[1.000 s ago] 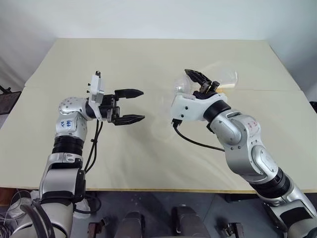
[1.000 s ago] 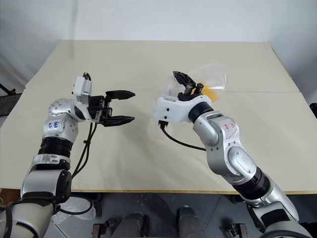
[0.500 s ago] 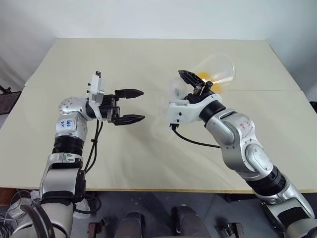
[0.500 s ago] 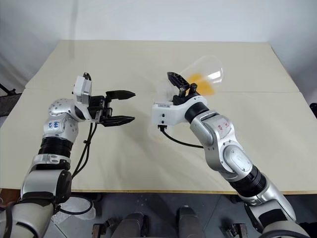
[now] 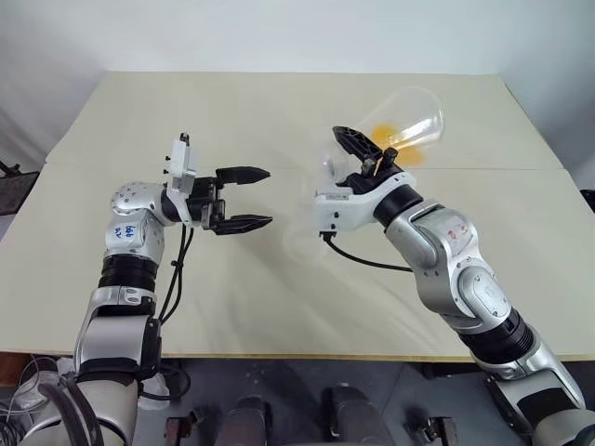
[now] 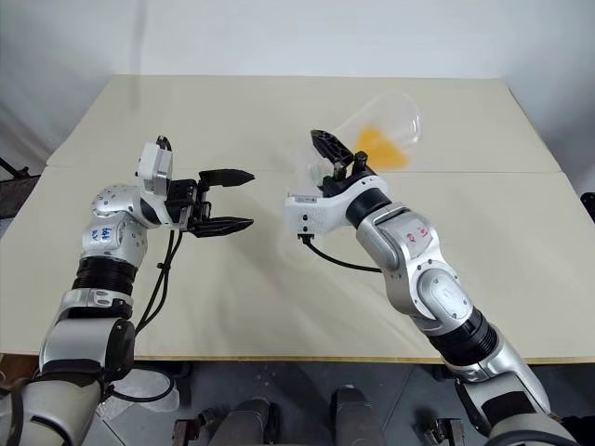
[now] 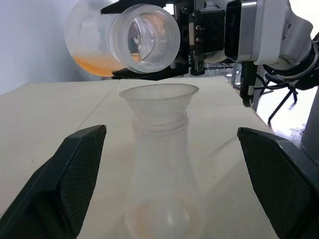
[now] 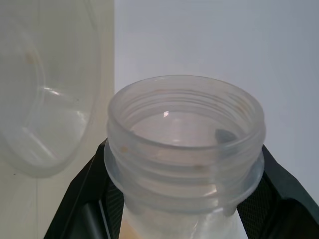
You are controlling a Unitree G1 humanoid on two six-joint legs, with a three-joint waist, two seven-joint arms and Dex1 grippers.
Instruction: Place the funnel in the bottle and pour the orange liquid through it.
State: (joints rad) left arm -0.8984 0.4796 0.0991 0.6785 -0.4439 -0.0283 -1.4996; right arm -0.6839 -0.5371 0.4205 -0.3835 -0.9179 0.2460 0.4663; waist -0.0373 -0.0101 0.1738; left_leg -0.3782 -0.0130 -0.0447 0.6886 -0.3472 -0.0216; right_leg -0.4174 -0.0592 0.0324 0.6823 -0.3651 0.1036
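Observation:
The bottle (image 7: pixel 163 184) stands upright on the table with the clear funnel (image 7: pixel 158 97) seated in its neck. My left gripper (image 5: pixel 270 197) is open, its fingertips short of the bottle and not touching it. My right gripper (image 5: pixel 363 150) is shut on the neck of a clear container (image 5: pixel 404 121) with a threaded mouth (image 8: pixel 184 129). The container is tilted, its mouth just above the funnel's rim. The orange liquid (image 5: pixel 390 135) lies along the container's lower side (image 7: pixel 97 63), short of the mouth. No stream shows.
The cream table (image 5: pixel 279 102) spreads wide behind and beside both arms, with a seam running across its middle. Its front edge (image 5: pixel 279 353) lies close below the arms. A black cable (image 5: pixel 367 265) hangs from the right wrist.
My right wrist has rolled, lifting the container's wide end and tipping its mouth further down over the funnel; the liquid has slid along its side. The left arm has stayed still.

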